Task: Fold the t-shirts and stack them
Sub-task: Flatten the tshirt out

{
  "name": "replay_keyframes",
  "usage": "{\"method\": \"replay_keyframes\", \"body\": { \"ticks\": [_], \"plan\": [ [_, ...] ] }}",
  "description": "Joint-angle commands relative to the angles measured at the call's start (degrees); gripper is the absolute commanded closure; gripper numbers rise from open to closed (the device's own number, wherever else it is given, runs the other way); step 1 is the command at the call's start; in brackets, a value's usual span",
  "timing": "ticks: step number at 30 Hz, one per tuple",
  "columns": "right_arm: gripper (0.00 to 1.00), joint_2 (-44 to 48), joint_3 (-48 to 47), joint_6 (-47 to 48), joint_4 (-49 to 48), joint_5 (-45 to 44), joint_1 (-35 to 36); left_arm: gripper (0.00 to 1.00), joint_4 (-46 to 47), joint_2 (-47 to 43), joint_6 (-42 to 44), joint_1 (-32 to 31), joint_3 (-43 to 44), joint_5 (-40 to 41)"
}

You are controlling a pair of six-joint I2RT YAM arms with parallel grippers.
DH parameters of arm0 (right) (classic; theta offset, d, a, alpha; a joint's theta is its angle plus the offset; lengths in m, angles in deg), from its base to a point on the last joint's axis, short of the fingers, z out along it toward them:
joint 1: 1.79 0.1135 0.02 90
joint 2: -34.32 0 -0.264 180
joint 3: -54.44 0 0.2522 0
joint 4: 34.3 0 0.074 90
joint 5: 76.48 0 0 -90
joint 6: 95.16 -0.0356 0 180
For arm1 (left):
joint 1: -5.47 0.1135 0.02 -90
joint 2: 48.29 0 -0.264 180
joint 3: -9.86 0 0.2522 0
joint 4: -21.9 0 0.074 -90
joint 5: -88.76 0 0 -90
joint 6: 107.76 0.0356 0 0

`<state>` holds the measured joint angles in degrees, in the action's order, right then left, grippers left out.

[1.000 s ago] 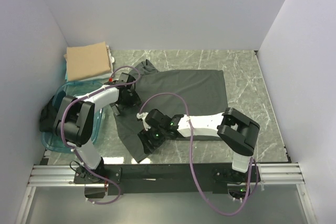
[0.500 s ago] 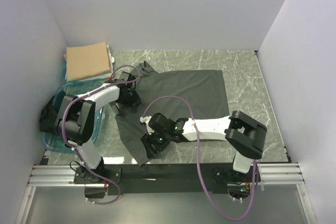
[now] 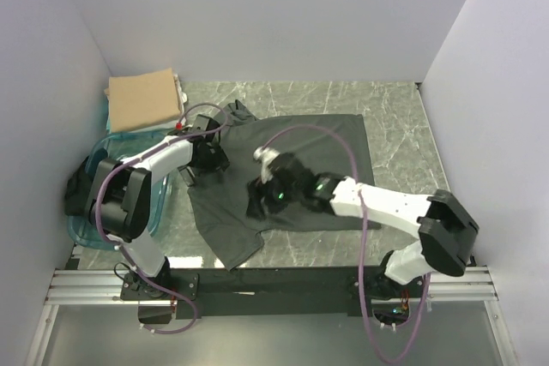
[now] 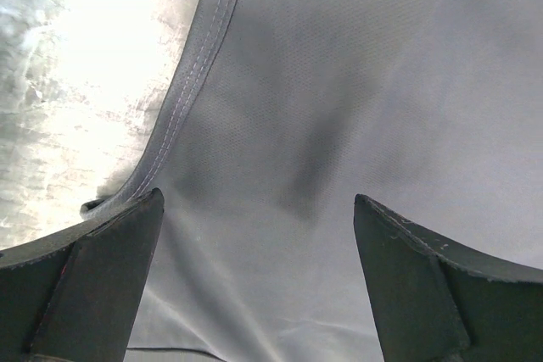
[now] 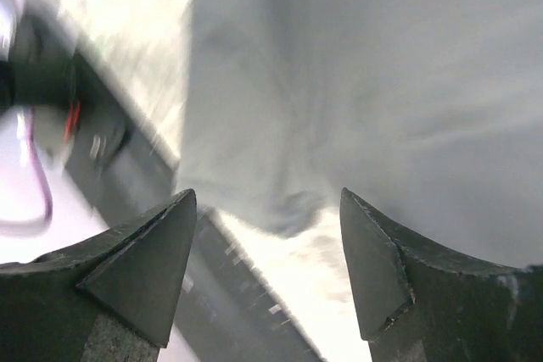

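a: where's the shirt we're working on?

b: the dark charcoal-grey cotton t-shirt (image 3: 317, 156) lies spread flat on the grey marble table (image 3: 403, 126), just to the right of the translucent teal plastic tub (image 3: 81, 231). its nearest edge is close to the tub's rim. the folded tan cotton shirt (image 3: 144, 100) sits at the tub's far end.

a: and the hands?

b: both empty. the left gripper (image 4: 256, 197) hangs over the shirt edge nearest the tub, jaws spread wide, with only cloth and a stitched hem (image 4: 191, 82) below it. the right gripper (image 5: 267, 192) is over cloth further from the tub, fingers parted with nothing between them. its view is blurred, so i can't tell whether it touches the fabric.

a: how will it handle?

b: light and limp, with no stiffness at all, i'd judge. it won't hold a shape — lift one point and the rest drapes and drags. it isn't fragile and shouldn't slip from the pads, though it may slide over the smooth marble and bunch up.

a: so where to take hold?

b: at an edge rather than mid-panel — the doubled hem or a shoulder seam gives a thicker bite, and the fold follows it. pinch both layers, two corners at once, one per gripper, kept level so the fold lands square.
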<state>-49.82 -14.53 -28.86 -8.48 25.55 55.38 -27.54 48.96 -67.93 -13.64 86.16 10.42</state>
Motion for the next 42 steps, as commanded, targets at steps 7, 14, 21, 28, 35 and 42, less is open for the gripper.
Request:
{"method": "replay_keyframes", "body": {
  "ticks": [7, 14, 21, 28, 35, 42],
  "plan": [
    [0.24, 1.88, -2.63, -1.96, 7.9, -11.24, -27.79, 0.01, -1.41, 0.65, 1.39, -0.05, 8.64, 2.84],
    [0.24, -5.85, -5.44, -0.65, 12.11, -11.15, -41.87, 0.01, -3.25, 9.79, 2.88, 0.13, 16.99, 3.81],
    [0.24, -14.2, -7.9, 0.33, 14.48, -11.94, -47.85, 0.01, -5.27, 18.05, 3.77, 1.01, 23.93, 5.3],
    [0.24, -19.13, -9.57, 1.29, 14.67, -8.62, -51.19, 0.01, -5.98, 23.86, 5.87, 2.24, 28.94, 4.42],
    [0.24, -24.14, -13.96, 1.64, 16.95, -9.57, -52.77, 0.01, -8.25, 30.0, 8.16, 2.94, 36.41, 3.37],
    [0.24, -25.29, -18.89, 2.17, 18.18, -11.07, -54.35, 0.01, -9.75, 35.02, 10.44, 3.12, 45.99, 1.88]
  ]
}}
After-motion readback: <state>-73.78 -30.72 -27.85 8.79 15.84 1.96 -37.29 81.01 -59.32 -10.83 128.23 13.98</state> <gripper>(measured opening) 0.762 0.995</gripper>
